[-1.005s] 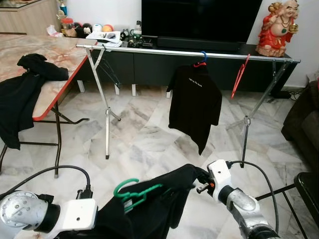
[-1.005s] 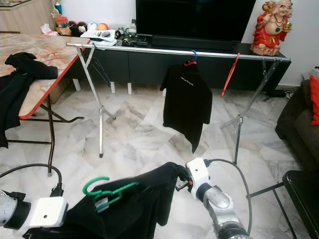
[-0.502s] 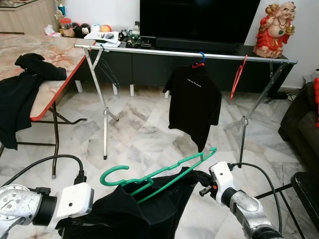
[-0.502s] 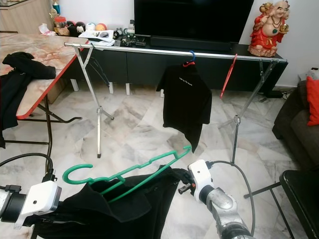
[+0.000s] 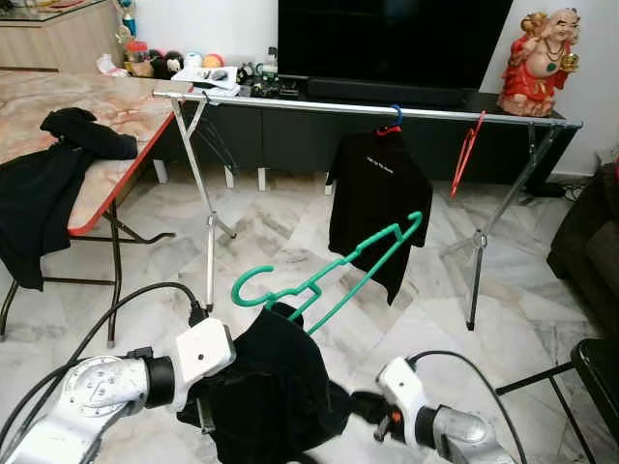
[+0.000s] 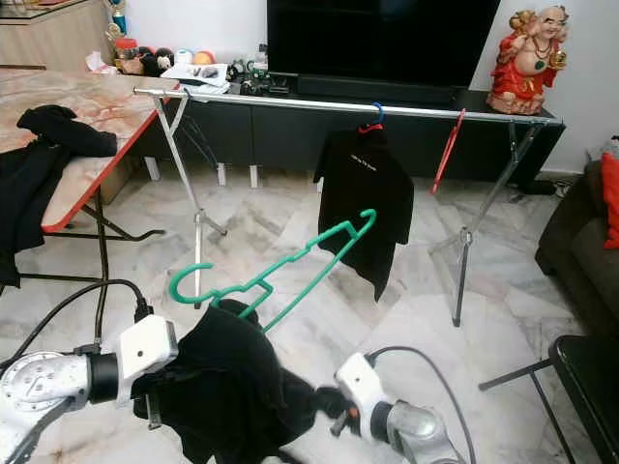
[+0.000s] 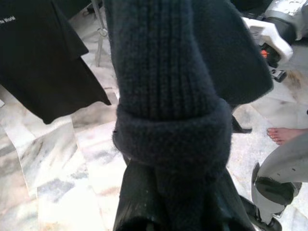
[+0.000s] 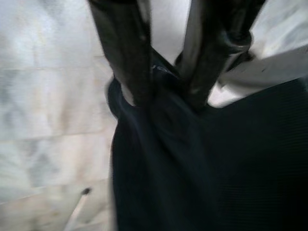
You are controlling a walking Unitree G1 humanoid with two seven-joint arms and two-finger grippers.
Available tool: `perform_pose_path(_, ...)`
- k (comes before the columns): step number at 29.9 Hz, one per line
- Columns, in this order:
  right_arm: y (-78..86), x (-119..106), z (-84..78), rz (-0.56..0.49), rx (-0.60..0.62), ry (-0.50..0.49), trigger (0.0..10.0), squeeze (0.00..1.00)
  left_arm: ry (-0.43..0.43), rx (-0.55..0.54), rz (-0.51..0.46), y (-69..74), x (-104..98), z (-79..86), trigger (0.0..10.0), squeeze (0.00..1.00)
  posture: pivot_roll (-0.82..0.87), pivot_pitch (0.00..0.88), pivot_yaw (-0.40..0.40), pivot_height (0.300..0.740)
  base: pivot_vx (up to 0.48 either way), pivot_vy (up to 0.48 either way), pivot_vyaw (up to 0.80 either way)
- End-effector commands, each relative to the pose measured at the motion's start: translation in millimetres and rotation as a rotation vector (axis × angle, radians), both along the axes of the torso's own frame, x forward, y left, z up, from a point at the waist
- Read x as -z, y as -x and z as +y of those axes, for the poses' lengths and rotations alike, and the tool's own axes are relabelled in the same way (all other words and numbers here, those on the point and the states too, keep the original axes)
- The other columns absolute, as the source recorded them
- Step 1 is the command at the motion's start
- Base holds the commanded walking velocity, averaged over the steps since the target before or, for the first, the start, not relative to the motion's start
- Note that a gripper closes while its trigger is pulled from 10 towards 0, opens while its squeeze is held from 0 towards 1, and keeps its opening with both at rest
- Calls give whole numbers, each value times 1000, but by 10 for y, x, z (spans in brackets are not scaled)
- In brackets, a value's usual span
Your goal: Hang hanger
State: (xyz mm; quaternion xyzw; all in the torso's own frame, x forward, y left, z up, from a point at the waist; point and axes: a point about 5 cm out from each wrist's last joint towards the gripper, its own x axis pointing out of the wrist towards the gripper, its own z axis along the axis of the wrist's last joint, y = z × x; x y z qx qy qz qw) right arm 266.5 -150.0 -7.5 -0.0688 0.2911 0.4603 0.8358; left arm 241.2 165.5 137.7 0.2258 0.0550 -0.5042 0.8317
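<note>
The green plastic hanger [image 5: 329, 273], long axis slanting up toward the silver metal drying rail [image 5: 368, 107] well ahead, rises from the black knit garment [image 5: 271, 387] pinched by the left tool [image 7: 168, 192] and right tool [image 8: 163, 103].

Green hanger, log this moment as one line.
green hanger: tilted, half in black shirt | left gripper: holds shirt | right gripper: pinches shirt | rail: not reached

The green plastic hanger [image 5: 329, 272] tilts steeply, its hook end low toward the robot's left and its far shoulder tip raised toward the right. Its lower part sits inside a bunched black garment [image 5: 271, 387], well short of the silver drying rail [image 5: 368, 108].
</note>
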Motion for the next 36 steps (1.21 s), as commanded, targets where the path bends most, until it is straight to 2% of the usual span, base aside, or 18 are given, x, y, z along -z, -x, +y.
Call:
perform_pose_path(1,51,26,-36,35,-60,28,10000,1000,2,-28,-2,-26,17,-1,10000,0,155,40,-60,740,0,0,0)
perform_pose_path(5,154,74,-58,102,-190,68,10000,1000,-18,-64,0,-55,64,4,10000,0,157,44,-60,740,0,0,0)
perform_pose_path(8,156,73,-66,102,-201,79,10000,1000,-45,-99,22,-69,122,34,10000,0,157,46,-59,740,0,0,0)
perform_pose_path(13,55,60,-141,51,-83,163,10000,1000,-107,-131,32,-75,220,87,10000,0,156,47,-58,740,0,0,0)
perform_pose_path(14,-41,38,-221,17,71,201,10000,1000,-117,-109,47,-40,251,83,10000,0,153,49,-58,740,0,0,0)
perform_pose_path(15,-67,29,-246,7,117,207,10000,1000,-119,-104,55,-29,261,81,10000,0,153,49,-58,740,0,0,0)
perform_pose_path(16,-84,10,-243,1,136,180,10000,843,-143,-96,69,-11,293,90,10000,0,158,50,-58,740,0,0,0)
perform_pose_path(17,-85,0,-231,0,130,158,10000,843,-159,-91,74,-3,312,98,10000,0,158,50,-58,740,0,0,0)
perform_pose_path(18,-86,-7,-223,0,126,144,10000,0,-170,-88,78,3,324,103,10000,0,158,50,-58,740,0,0,0)
perform_pose_path(19,-104,-51,-178,-13,85,99,10000,0,-243,-87,113,26,402,170,10000,0,156,51,-57,740,0,0,0)
perform_pose_path(22,-126,-92,-160,-31,26,111,10000,0,-341,-85,146,47,497,264,10000,0,152,53,-55,740,0,0,0)
perform_pose_path(23,-126,-92,-160,-31,26,111,10000,0,-341,-85,146,47,497,264,10000,0,152,53,-55,740,0,0,0)
perform_pose_path(24,-117,-96,-180,-49,-55,183,10000,0,-400,-88,158,48,551,314,10000,0,151,54,-55,740,0,0,0)
perform_pose_path(25,-108,-107,-185,-55,-107,203,10000,0,-420,-87,168,52,572,332,10000,0,151,54,-55,740,0,0,0)
perform_pose_path(26,-106,-159,-180,-79,-209,216,10000,0,-444,-71,199,75,598,349,10000,0,151,54,-55,740,0,0,0)
perform_pose_path(28,-123,-215,-177,-96,-254,205,10000,0,-462,-50,226,99,609,353,10000,0,153,56,-56,740,0,0,0)
perform_pose_path(31,-207,-409,-218,-136,-342,192,10000,0,-541,16,263,151,651,374,10000,0,150,57,-55,740,0,0,0)
perform_pose_path(36,-303,-669,-301,-196,-433,210,10000,0,-558,49,326,169,676,356,10000,0,148,56,-54,740,0,0,0)
